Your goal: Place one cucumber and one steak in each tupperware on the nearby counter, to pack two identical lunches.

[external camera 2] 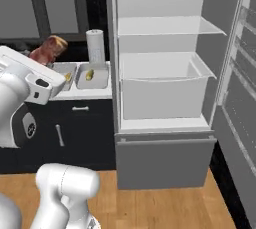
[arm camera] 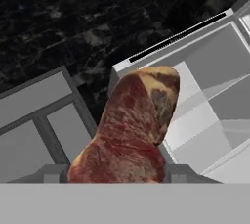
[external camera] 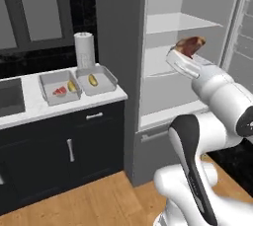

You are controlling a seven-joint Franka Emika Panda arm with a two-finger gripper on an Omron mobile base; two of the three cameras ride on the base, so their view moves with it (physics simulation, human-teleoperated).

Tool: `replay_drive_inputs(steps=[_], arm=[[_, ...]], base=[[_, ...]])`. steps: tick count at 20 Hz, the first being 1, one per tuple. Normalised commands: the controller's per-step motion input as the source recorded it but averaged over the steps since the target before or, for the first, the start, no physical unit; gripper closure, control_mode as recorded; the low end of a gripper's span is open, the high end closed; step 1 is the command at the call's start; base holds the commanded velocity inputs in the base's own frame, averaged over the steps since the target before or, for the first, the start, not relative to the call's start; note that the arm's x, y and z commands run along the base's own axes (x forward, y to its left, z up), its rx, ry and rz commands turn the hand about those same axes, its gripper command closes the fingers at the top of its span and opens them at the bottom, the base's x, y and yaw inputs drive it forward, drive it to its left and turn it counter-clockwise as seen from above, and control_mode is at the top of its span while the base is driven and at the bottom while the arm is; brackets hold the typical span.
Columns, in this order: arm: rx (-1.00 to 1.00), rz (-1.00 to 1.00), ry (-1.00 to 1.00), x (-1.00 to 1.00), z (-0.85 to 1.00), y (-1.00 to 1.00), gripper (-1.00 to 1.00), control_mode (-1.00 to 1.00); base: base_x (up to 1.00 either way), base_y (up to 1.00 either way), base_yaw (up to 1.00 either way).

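Gripping the brown steak (arm camera: 129, 130) between its finger tips, our gripper (arm camera: 117, 173) is closed on it; in the hand view the meat rises lumpy and dark red-brown with a yellowish top end. From the left base view we see the same steak (external camera: 190, 45) held aloft in front of the open fridge (external camera: 190, 47), at about its middle shelf. The right base view puts that steak (external camera 2: 49, 49) over the left, before the counter. Farther off, on the white counter (external camera: 29, 106), we see two tupperware trays side by side, touching. The left tupperware (external camera: 47, 79) holds a red-pink steak (external camera: 60, 91) and a cucumber (external camera: 72, 86); the right tupperware (external camera: 109, 77) holds just a cucumber (external camera: 93, 80). The red steak shows from the left base view; from the right base view the arm hides most of that tray. Behind the trays stands a paper towel roll (external camera: 84, 50). The right base view gives the fridge shelves and drawer (external camera 2: 165, 90) in full.
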Motion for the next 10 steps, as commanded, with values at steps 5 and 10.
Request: replay_drive_inputs(steps=[5,10], arm=[[0.00,0.00,0.00,0.00,0.00,0.00,1.00,1.00],[0.00,0.00,0.00,0.00,0.00,0.00,1.00,1.00]], base=[[0.98,1.00,-0.04],[1.00,0.49,-0.04]])
